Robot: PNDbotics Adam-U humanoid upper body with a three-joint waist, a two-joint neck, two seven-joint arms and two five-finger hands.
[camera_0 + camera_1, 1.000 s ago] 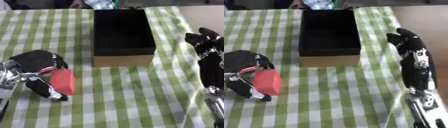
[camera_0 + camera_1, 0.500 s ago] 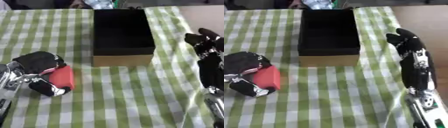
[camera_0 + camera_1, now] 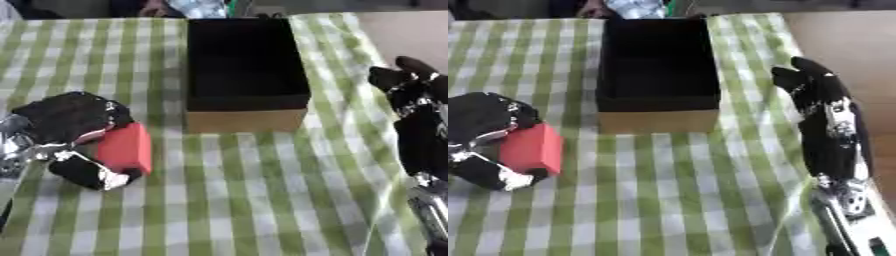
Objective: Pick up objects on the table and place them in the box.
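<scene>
A red block [image 3: 125, 148] sits in my left hand [image 3: 68, 125] at the left side of the green checked table; the fingers curl over its top and the thumb presses it from below. The hand and block hang a little left of the cardboard box [image 3: 247, 120], whose dark inside shows nothing. My right hand [image 3: 820, 95] stands at the right edge of the table, fingers straight and pointing away, holding nothing.
The green-and-white checked cloth [image 3: 262, 190] covers the table. Beyond the box's far end lie a shiny wrapped thing [image 3: 199, 7] and something green. A bare tan surface [image 3: 842, 40] lies right of the cloth.
My left hand has risen slightly with the red block in it. The right hand has stayed put.
</scene>
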